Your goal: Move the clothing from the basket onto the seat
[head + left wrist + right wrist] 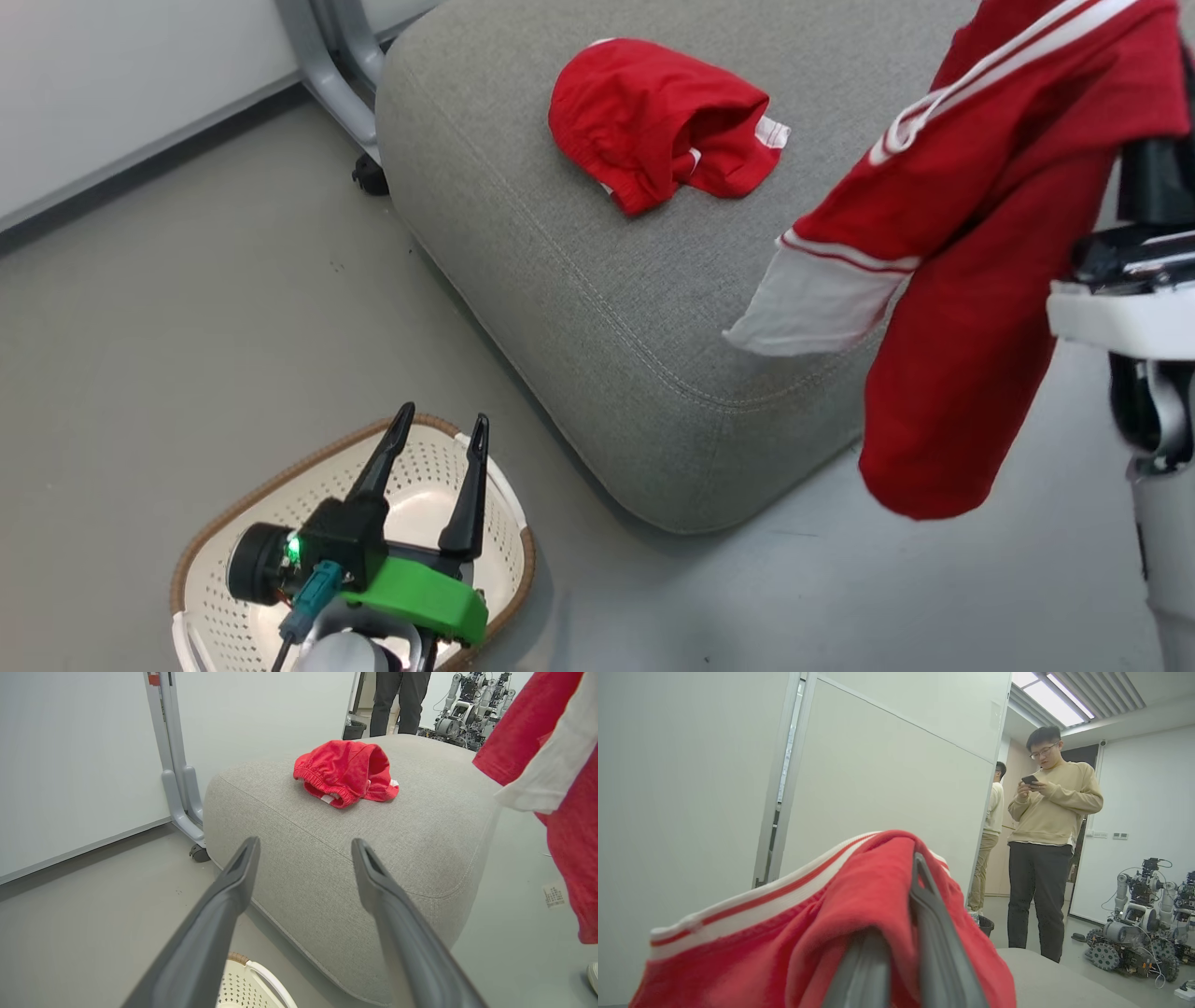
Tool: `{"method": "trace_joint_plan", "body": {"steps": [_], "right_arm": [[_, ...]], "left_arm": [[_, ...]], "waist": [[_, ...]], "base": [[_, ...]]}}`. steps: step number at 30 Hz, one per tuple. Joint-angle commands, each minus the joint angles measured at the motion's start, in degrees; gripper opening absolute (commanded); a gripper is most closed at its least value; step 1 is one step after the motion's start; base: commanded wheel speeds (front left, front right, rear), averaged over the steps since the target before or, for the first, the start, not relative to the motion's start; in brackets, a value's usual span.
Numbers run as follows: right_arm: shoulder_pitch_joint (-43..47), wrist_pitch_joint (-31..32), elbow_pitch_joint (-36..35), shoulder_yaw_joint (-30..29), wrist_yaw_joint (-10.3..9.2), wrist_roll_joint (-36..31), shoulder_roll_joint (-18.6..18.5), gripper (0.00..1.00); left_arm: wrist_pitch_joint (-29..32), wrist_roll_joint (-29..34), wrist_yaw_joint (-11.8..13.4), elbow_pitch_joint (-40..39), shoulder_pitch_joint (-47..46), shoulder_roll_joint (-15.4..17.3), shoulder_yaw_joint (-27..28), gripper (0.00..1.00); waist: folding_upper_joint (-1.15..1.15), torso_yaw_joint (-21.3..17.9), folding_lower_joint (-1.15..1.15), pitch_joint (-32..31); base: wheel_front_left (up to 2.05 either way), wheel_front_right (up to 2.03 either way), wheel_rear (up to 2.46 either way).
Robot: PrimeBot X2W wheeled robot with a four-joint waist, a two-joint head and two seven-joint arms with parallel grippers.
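A small red garment [658, 121] with an elastic band [322, 788] lies crumpled on the grey seat [579, 308], towards its back. The larger red garment [980, 233] with white stripes and a white panel hangs in the air over the seat's right front corner. It is draped over my right gripper [910, 872], which is shut on it. The cream basket [233, 523] sits on the floor at the lower left, and no clothing shows in it. Over the basket, my left gripper [439, 425] stands open and holds nothing. Its fingers [233, 882] point at the seat [420, 830].
A grey stand leg with a caster [359, 121] is at the seat's back left corner, by a white wall. A person [1045, 858] stands beyond the seat looking at a phone, beside small robots [1134, 924]. Bare grey floor [187, 308] lies left of the seat.
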Motion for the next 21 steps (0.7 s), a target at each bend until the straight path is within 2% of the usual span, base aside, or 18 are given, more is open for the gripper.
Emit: {"method": "trace_joint_plan", "body": {"steps": [1,11,21], "right_arm": [[-2.57,-0.03,-0.07,-0.88,-0.01,0.06,-0.82,0.0],[-18.61,-0.02,4.85,-6.93,-0.01,1.85,-8.41,0.0],[-30.5,-0.02,15.02,-5.77,-0.01,1.54,-14.12,0.0]], "left_arm": [[-0.02,1.1,-0.45,0.09,-1.9,0.4,0.13,1.0],[-0.02,4.12,-1.54,0.66,-8.74,0.38,-1.93,1.0],[-0.02,3.84,-1.48,-0.48,-12.27,0.35,-3.73,1.0]], "waist": [[0.0,5.68,0.0,8.71],[0.0,12.85,0.0,18.9],[0.0,19.02,0.0,24.39]], "base": [[0.0,0.0,0.0],[0.0,0.0,0.0],[0.0,0.0,0.0]]}}
